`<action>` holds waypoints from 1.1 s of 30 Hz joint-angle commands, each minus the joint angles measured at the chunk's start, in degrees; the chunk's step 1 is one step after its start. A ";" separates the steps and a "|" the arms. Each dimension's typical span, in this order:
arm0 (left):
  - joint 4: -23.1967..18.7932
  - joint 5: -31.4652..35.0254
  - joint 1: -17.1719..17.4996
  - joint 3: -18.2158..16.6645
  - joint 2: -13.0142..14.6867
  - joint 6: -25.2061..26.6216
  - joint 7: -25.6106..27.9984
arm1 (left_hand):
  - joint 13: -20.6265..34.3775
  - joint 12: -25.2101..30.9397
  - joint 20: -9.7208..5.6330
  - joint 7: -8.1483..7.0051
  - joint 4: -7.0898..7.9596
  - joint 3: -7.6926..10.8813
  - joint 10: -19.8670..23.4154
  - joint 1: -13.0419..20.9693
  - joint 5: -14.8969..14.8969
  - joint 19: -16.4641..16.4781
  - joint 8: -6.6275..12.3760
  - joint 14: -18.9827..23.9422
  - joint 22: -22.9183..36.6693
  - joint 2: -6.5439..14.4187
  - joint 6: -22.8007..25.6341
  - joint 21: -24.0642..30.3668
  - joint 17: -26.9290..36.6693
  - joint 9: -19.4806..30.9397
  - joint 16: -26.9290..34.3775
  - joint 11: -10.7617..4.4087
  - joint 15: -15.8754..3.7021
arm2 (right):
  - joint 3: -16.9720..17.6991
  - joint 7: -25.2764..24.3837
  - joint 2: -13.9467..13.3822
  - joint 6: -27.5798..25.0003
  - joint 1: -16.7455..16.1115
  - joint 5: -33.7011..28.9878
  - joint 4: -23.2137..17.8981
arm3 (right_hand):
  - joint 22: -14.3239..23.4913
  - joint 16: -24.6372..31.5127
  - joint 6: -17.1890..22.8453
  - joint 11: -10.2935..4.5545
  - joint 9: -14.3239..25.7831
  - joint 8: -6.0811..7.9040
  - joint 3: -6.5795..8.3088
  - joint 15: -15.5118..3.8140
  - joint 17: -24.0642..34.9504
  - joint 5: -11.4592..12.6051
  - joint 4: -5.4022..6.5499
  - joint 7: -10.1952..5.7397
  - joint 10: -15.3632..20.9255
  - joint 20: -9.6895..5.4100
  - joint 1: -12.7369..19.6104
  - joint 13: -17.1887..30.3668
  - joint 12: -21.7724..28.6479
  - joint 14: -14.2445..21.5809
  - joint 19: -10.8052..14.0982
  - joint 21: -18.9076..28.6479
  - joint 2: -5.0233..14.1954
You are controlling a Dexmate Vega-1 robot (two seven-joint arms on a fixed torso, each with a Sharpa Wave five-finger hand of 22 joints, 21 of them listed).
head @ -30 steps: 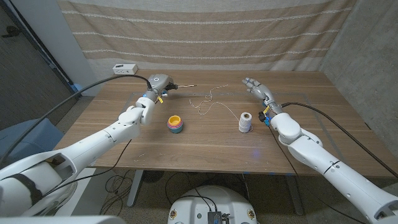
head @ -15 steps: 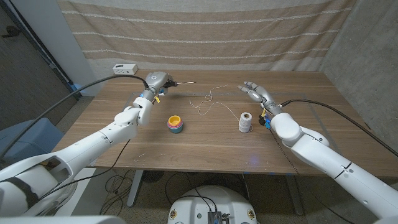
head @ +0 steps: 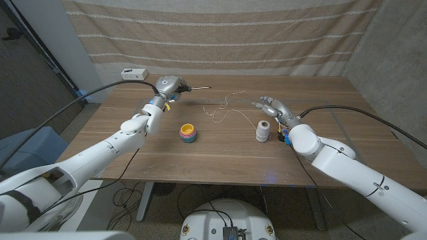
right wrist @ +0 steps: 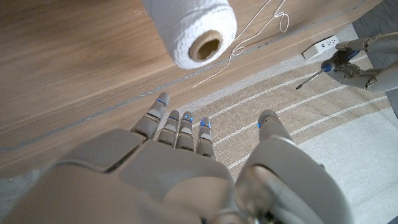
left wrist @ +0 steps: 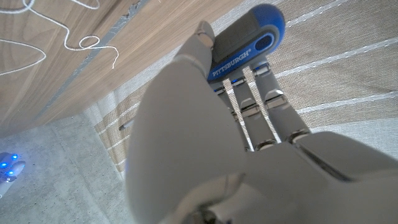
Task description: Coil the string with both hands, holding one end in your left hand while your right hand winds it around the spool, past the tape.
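Left hand (head: 168, 87) is up near the desk's (head: 220, 157) far left stretch, fingers wrapped around a blue-handled screwdriver (left wrist: 245, 40) whose thin shaft pokes out toward the middle of the far edge; that is not the string at all. Over on the other side, the right hand (head: 272, 107) hangs with fingers spread apart and nothing in them, just behind the white spool (head: 263, 131), which stands upright right of the desk's centre. The string (head: 223, 113) trails loose from the spool across the wood toward the far edge, looping and kinking, its free end lying well apart from either hand. A small stack of coloured nesting cups (head: 188, 133) sits left of the spool, near the desk's middle. So the winding hasn't started: I'd call this the approach step, with the right hand closing on the spool and strand. Next, I reckon, the left hand keeps hold of that tool, while the right hand grasps the spool itself. The strand is thin and limp on the wood.
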 commanded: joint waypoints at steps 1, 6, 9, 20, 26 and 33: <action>0.93 -0.05 -0.01 -0.32 0.27 -2.59 0.72 | 0.38 0.04 -9.84 7.02 0.35 0.09 0.51 7.43 0.45 3.04 -0.16 4.11 0.11 7.99 10.03 0.94 1.84 0.19 -0.12 -0.33 -8.52 | -5.18 0.54 -1.76 -16.04 2.01 -2.40 -8.55 | 0.24 0.13 -0.26 0.21 0.26 -0.17 -0.82 -0.07 0.20 -0.07 0.31 -0.09 -0.01 0.61 -0.99 0.22 -0.26 0.96 1.53 0.33 -0.52; 1.36 -0.01 -0.09 -0.30 0.41 -3.63 0.87 | 0.59 -0.08 -9.88 6.92 0.38 -0.03 0.42 7.48 0.44 2.96 -0.46 4.09 0.06 8.01 9.84 1.21 1.96 0.20 -0.32 -0.28 -8.47 | -8.93 -0.75 -1.55 -23.21 3.87 -4.31 -11.16 | 0.22 0.36 0.84 0.09 0.30 0.28 -1.35 -0.42 0.02 0.12 -0.06 0.39 0.41 0.88 -1.17 0.24 -0.20 2.39 2.67 0.49 -1.35; 1.32 0.17 -0.08 -0.31 0.60 -4.08 0.90 | 0.72 -0.14 -9.93 6.89 0.41 -0.10 0.41 7.50 0.44 2.80 -0.57 4.12 0.03 8.04 9.92 1.34 2.01 0.21 -0.44 -0.45 -8.36 | -10.33 -0.50 -1.62 -26.06 4.89 -4.09 -12.18 | 0.22 0.29 1.37 0.10 0.32 0.45 -1.21 -0.60 -0.06 0.24 -0.37 0.40 0.82 0.78 -0.77 0.25 -0.09 2.58 2.89 0.47 -1.24; 0.80 0.22 0.60 -0.91 1.04 -4.81 1.28 | 1.12 -0.32 -9.99 6.83 0.46 -0.35 0.44 7.55 0.43 2.65 -0.99 4.20 -0.07 8.12 9.94 1.83 2.17 0.25 -0.78 -0.35 -8.52 | -21.31 -0.76 -1.84 -41.10 14.54 -4.56 -13.83 | 0.17 0.15 0.26 -1.34 0.37 -0.10 -1.18 -1.70 -0.28 0.57 -2.02 -1.35 0.33 0.59 0.92 0.28 -0.45 3.53 3.73 0.30 -2.15; 0.66 0.33 0.68 -1.03 0.95 -4.93 1.25 | 1.26 -0.38 -9.99 6.80 0.45 -0.40 0.46 7.61 0.42 2.57 -1.15 4.31 -0.10 8.14 9.90 1.98 2.35 0.27 -0.79 -0.48 -8.51 | -24.62 7.05 -1.80 -41.10 15.36 -15.11 -12.73 | 0.17 -0.80 -1.75 -4.07 0.46 -0.49 0.15 -2.73 -0.31 1.37 -3.82 -3.49 -1.66 0.58 4.52 0.34 -1.12 2.05 3.56 -0.27 -0.99; 0.64 0.39 0.66 -1.13 0.87 -4.60 0.72 | 1.47 -0.52 -10.04 6.86 0.53 -0.50 0.44 7.56 0.42 2.45 -1.33 4.22 -0.15 8.21 9.97 2.21 2.45 0.32 -1.04 -0.37 -8.61 | -22.43 34.80 5.72 -41.10 10.05 -47.53 -7.57 | 0.48 3.01 -3.55 -4.87 0.57 -0.22 -0.14 -4.56 0.39 2.07 -4.30 -4.88 -0.72 2.25 8.55 0.54 -0.47 13.64 11.26 1.70 -1.88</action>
